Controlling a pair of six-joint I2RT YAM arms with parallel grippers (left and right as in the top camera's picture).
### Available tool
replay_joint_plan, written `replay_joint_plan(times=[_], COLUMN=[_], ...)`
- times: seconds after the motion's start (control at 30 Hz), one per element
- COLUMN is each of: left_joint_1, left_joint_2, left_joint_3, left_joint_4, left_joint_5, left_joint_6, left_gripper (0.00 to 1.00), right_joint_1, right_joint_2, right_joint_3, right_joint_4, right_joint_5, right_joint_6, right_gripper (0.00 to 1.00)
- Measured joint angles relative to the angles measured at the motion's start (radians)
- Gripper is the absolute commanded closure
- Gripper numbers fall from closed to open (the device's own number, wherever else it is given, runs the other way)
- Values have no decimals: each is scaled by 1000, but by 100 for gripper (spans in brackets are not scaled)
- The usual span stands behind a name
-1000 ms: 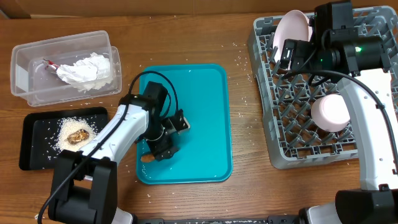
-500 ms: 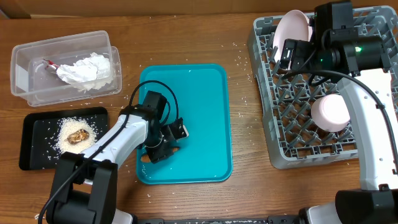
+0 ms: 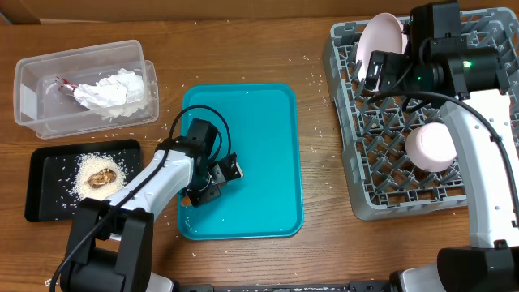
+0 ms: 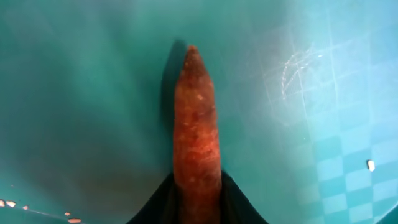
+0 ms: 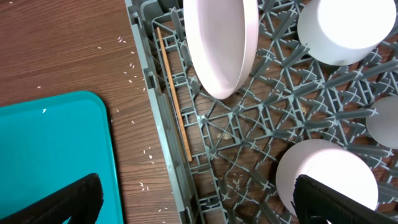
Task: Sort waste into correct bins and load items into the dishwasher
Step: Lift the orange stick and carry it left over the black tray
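In the left wrist view my left gripper (image 4: 198, 194) is shut on the thin orange-brown food strip (image 4: 196, 118), which points away from the fingers over the teal tray (image 4: 74, 93). Overhead, that gripper (image 3: 204, 191) sits low over the tray's front left part. The clear tub (image 3: 32, 89) holds crumpled napkins (image 3: 109, 93). The black tray (image 3: 49, 203) holds rice (image 3: 85, 169) and a golden-brown lump (image 3: 101, 178). My right gripper (image 5: 199, 208) hangs open over the left edge of the grey dish rack (image 3: 349, 122), which holds a plate (image 5: 217, 50) on edge and bowls (image 5: 323, 174).
A thin wooden stick (image 5: 174, 99) lies along the rack's left side. Loose rice grains (image 3: 312, 81) are scattered on the wooden table between the teal tray (image 3: 259, 146) and the rack. The tub and black tray stand left of the teal tray.
My left gripper has closed from open onto the food strip at the tray's front left and shifted slightly. The right arm has not moved.
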State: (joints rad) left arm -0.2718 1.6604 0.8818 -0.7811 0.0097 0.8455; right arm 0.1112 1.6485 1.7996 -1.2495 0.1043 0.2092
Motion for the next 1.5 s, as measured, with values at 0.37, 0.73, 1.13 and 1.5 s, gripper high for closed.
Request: replay_joint_plan(times=[0.37, 0.73, 1.13, 1.5], left_joint_1=[0, 3, 314, 728], left_joint_2=[-2, 8, 9, 10], left_joint_3=[0, 186, 488, 486], left_joint_4=[40, 87, 64, -77], left_joint_5=[-7, -16, -13, -21], left_joint_6=[-80, -269, -625, -1128], left_gripper=[96, 96, 96, 93], right_joint_1=[0, 0, 0, 0], right_joint_2=[0, 0, 0, 0], right_joint_3=[0, 0, 0, 0], right_joint_4=[0, 0, 0, 0], right_joint_5=[0, 0, 0, 0], right_joint_6=[0, 0, 0, 0], right_gripper=[0, 0, 0, 0])
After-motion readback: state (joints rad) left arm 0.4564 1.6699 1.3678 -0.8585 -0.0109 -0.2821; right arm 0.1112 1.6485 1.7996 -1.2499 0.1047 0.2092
